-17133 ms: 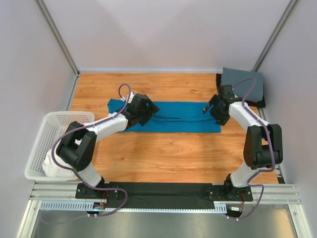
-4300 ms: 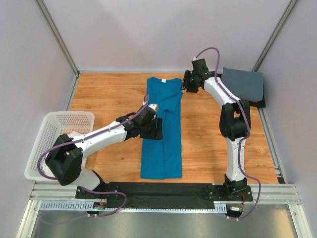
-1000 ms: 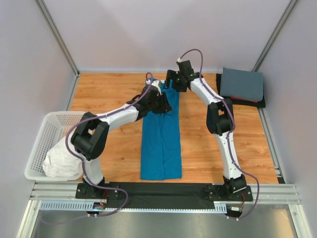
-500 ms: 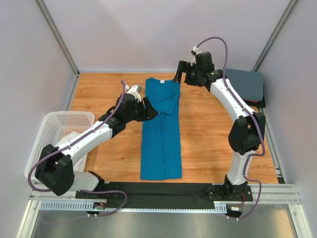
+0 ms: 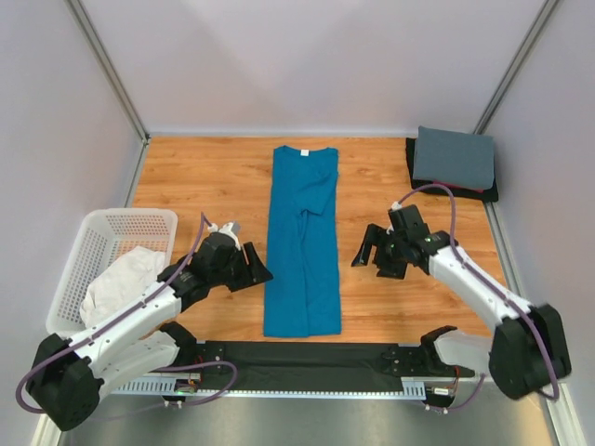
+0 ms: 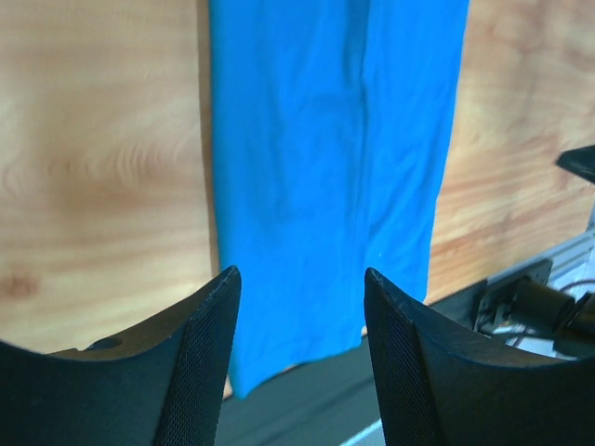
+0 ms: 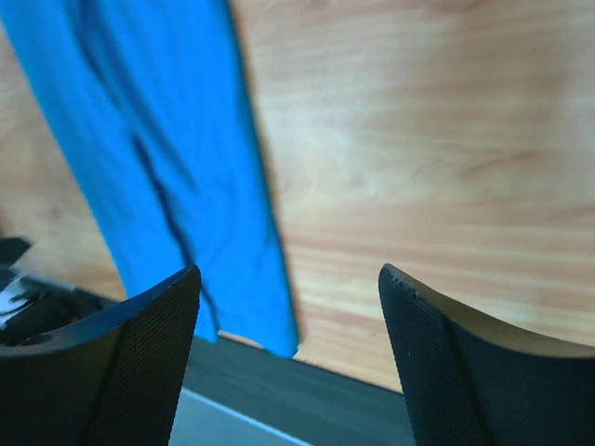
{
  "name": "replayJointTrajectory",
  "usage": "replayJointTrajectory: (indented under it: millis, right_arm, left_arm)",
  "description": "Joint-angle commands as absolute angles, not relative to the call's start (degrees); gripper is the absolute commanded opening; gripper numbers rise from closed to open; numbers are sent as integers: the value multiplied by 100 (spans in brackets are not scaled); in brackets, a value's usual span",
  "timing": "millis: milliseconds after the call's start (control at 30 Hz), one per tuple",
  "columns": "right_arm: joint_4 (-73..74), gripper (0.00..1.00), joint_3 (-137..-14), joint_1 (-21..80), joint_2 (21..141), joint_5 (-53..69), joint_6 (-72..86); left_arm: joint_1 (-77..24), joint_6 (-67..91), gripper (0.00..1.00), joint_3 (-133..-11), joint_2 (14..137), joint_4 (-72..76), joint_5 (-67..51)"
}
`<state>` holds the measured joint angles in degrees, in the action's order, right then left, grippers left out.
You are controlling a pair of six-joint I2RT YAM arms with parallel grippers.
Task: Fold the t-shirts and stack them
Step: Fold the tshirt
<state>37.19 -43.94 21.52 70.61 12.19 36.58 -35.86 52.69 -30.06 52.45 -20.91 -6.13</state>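
From above, the teal t-shirt [image 5: 302,246] lies as a long strip between the left claw [image 5: 257,275] and right claw [image 5: 362,259]. A grey t-shirt [image 5: 453,158] sits folded far beyond the right claw.

Left wrist: jaws apart, empty, hem just ahead.

Right wrist: apart, empty.

Crosswise folds and stacking remain.

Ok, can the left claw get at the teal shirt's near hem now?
Probably yes: the left claw sits open just beside the teal t-shirt, close to that hem, with nothing lying between them.

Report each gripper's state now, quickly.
Left gripper: open, holding nothing, beside the teal t-shirt.
Right gripper: open, holding nothing.
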Motion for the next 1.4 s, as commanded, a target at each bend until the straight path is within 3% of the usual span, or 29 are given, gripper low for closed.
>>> replayJointTrajectory:
  millis: [0,167,333,733,1367]
  right_arm:
    - [3786,78,-3947,2407,6164,1634,4473]
    - [3849,63,-3262,3039,5783,2030,4992]
    - [4263,63,-3428,3480,6160,1968,4895]
    - [3692,59,-3569,4306,7136,2267,4957]
    - [3234,40,-3718,4623,8050,2637,4878]
  left_arm:
    - [-3814,5818,63,-2883,4940,-2890,-685]
    - [-4227,6274,60,-2672,4379,-3453,-651]
    - [-4315,6714,58,-2268,4008,-3437,-870]
    - [-4922,7101,54,-2083,4271,-3226,-695]
    - [-5247,7119,53,-2021,4860,-3129,-756]
